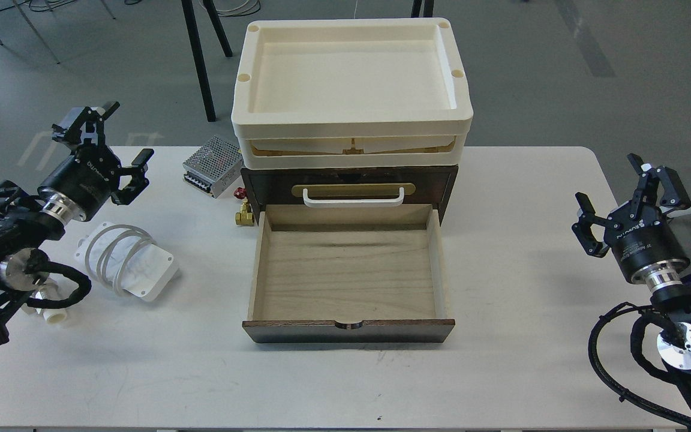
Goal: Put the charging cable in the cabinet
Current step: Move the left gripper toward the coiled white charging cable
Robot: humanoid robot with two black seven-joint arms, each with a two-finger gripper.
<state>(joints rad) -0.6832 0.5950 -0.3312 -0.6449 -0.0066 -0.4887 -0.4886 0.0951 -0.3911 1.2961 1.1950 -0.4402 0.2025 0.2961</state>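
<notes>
White flat square charging cable (131, 261) with its cord coiled around lies on the pale counter (501, 360), left of the dark-brown wooden cabinet (349, 186) with its drawer pulled out. Left hand (120, 135) and right hand (612, 192) hang wide, holding nothing.

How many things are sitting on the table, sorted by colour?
White: 2, the charging cable and a plastic pipe fitting
Silver: 1, a perforated metal box
Brass with a red knob: 1, a small valve
Dark brown: 1, the cabinet, drawer open
Cream: 2, stacked trays on the cabinet
Total: 7
</notes>
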